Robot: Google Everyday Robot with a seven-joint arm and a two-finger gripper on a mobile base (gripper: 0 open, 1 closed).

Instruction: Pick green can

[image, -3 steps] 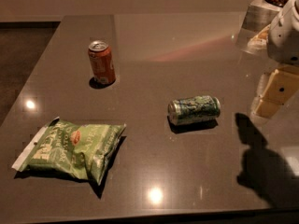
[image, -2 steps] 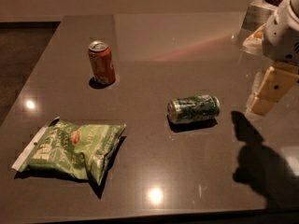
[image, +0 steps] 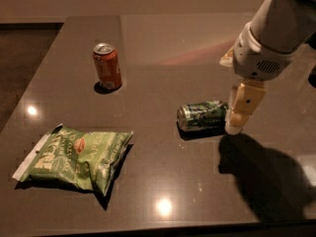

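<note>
— Green can (image: pixel 202 116): position?
— Lying on its side on the desk (image: pixel 163 186), right of centre, one silver end facing left, mottled green-and-white label showing.
— Tool (image: pixel 236 125)?
— Hangs from the white arm (image: pixel 269 38) at upper right. Contact: cannot tell. Released or clenched: released.
— Other items?
— Orange soda can (image: pixel 107 65) upright, far left of the desk. Green chip bag (image: pixel 74 157) flat, near left. Both well apart from the green can. The arm's shadow lies on the desk, near right.
</note>
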